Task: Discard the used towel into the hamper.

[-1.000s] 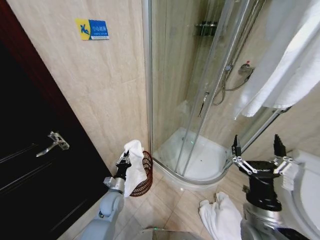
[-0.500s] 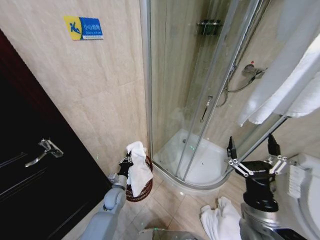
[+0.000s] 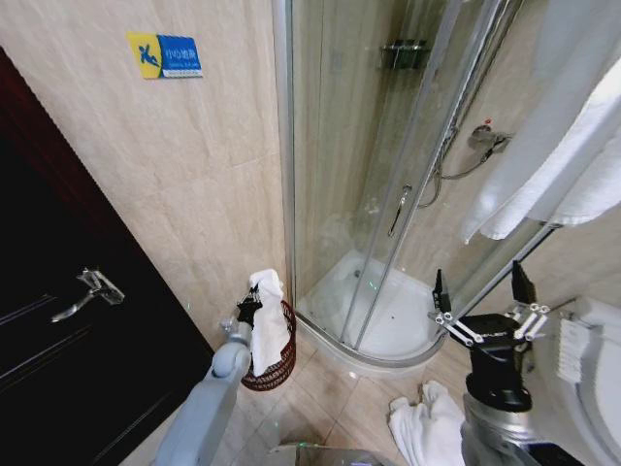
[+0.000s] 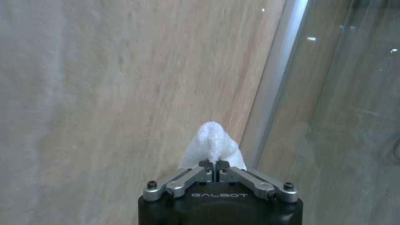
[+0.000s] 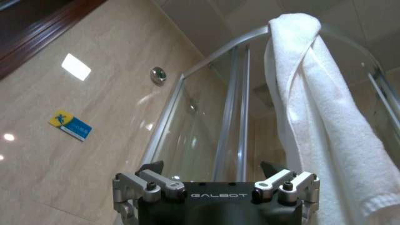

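Observation:
A white used towel (image 3: 269, 325) hangs from my left gripper (image 3: 252, 303), which is shut on its upper end. The towel dangles over and into the hamper (image 3: 277, 364), a dark reddish-brown woven basket on the floor against the beige wall, beside the shower enclosure. In the left wrist view the towel's tip (image 4: 212, 147) pokes out above the closed left gripper (image 4: 215, 165), facing the wall. My right gripper (image 3: 480, 291) is held up at the right, open and empty, away from the hamper; its fingers (image 5: 156, 176) point up in the right wrist view.
A glass shower enclosure (image 3: 388, 194) with a curved tray stands to the right of the hamper. A dark door (image 3: 68, 320) with a lever handle is on the left. Another white towel (image 3: 427, 427) lies on the floor, and white towels (image 3: 572, 165) hang at the upper right.
The head camera has shifted, so the whole picture moved. My left gripper with the towel sits a little farther out over the hamper. The right gripper stays open.

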Robot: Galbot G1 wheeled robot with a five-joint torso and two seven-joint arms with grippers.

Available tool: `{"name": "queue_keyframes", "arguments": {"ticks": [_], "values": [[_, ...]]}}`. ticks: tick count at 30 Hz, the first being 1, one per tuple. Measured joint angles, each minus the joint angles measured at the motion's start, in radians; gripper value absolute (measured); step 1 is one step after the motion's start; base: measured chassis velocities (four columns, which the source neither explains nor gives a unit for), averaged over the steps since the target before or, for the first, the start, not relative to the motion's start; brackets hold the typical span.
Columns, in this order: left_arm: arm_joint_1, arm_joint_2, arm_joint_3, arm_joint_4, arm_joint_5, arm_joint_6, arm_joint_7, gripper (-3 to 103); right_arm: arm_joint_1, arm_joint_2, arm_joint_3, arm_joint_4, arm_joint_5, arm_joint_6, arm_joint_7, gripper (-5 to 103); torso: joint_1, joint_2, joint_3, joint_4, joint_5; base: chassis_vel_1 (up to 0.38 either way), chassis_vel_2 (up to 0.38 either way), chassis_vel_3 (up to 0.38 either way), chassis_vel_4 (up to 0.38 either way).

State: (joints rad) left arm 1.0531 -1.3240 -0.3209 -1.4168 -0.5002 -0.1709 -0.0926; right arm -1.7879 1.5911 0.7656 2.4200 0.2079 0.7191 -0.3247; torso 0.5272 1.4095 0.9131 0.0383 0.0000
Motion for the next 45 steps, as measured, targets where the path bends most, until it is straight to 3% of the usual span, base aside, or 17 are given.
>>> {"name": "queue_keyframes", "arguments": {"ticks": [11, 24, 34, 45], "values": [[-0.102, -0.032, 0.013, 0.189, 0.037, -0.046, -0.009, 0, -0.006, 0.009, 0.017, -0.006, 0.002, 0.017, 0.025, 100, 0.0, 0.0, 0.0, 0.0, 0.0, 0.0, 0.0, 0.0, 0.0], [-0.145, -0.114, -0.006, 0.465, 0.173, -0.155, 0.036, 0, -0.007, 0.017, 0.013, -0.018, 0.001, 0.023, 0.024, 100, 0.0, 0.0, 0.0, 0.0, 0.0, 0.0, 0.0, 0.0, 0.0], [-0.211, -0.128, -0.055, 0.655, 0.277, -0.23, 0.08, 0, -0.012, 0.014, 0.023, -0.022, 0.011, 0.029, 0.023, 100, 0.0, 0.0, 0.0, 0.0, 0.0001, 0.0, 0.0, 0.0, 0.0], [-0.238, -0.122, -0.073, 0.775, 0.304, -0.251, 0.112, 0, -0.004, 0.012, 0.026, -0.039, 0.01, 0.031, 0.032, 100, 0.0, 0.0, 0.0, 0.0, 0.0, 0.0, 0.0, 0.0, 0.0]]}}
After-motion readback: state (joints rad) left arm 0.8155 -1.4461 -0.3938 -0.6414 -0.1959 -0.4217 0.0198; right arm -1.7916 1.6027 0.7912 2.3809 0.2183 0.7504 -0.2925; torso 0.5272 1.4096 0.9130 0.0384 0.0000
